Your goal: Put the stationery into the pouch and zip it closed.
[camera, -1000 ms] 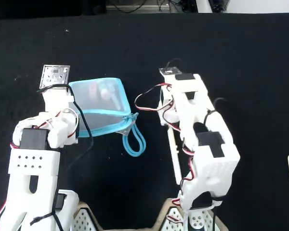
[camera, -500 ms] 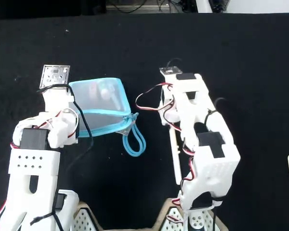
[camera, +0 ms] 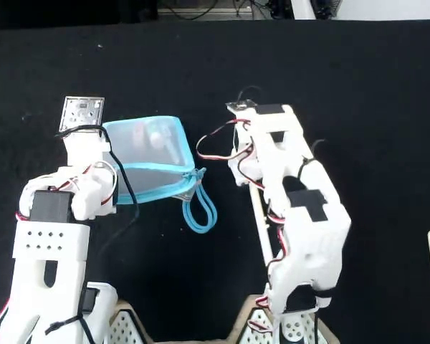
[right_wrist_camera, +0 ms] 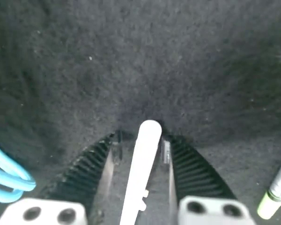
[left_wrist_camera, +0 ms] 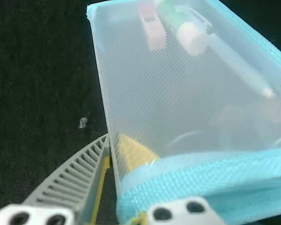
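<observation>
the left arm holds the translucent pouch (camera: 147, 154) up over the black bench, with pink and white stationery (left_wrist_camera: 192, 35) inside. the left end effector (left_wrist_camera: 116, 157) is clamped on the pouch's blue zipper edge. the right end effector (right_wrist_camera: 140, 136) is partly open around a white pen (right_wrist_camera: 143, 159), just above the bench. a green marker (right_wrist_camera: 274, 197) lies near it.
</observation>
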You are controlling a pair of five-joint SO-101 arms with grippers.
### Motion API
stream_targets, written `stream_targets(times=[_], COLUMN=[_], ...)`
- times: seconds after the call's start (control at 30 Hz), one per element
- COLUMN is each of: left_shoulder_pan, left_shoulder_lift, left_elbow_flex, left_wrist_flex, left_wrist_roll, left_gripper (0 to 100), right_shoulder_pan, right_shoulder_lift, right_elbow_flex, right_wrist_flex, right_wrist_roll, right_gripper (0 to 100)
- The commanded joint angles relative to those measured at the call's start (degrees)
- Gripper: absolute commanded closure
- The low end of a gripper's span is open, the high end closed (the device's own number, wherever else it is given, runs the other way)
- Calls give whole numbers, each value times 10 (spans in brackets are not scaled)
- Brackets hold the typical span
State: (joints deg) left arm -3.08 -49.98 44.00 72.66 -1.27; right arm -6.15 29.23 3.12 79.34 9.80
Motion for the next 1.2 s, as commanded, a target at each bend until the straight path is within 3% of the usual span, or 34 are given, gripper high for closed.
stream_targets(times=[0.0, 0.03, 0.2, 0.57, 0.9, 1.17], left_shoulder_pan=[3, 3, 3, 3, 3, 3], left_shoulder_lift=[3, 3, 3, 3, 3, 4], left_elbow_flex=[-7, -7, -7, -8, -13, -12], left_wrist_flex=[14, 13, 14, 12, 13, 12], left_wrist_roll=[8, 8, 8, 8, 8, 8], left_gripper=[970, 970, 970, 970, 970, 970], right_shoulder_pan=[16, 17, 18, 19, 20, 22], right_shoulder_lift=[29, 25, -47, -269, -256, -261], right_elbow_flex=[-41, -41, 16, 299, 314, 313], right_wrist_flex=[8, 7, -31, -309, -363, -367], right_wrist_roll=[6, 4, 3, 0, -1, -43], right_gripper=[942, 994, 987, 987, 988, 988])
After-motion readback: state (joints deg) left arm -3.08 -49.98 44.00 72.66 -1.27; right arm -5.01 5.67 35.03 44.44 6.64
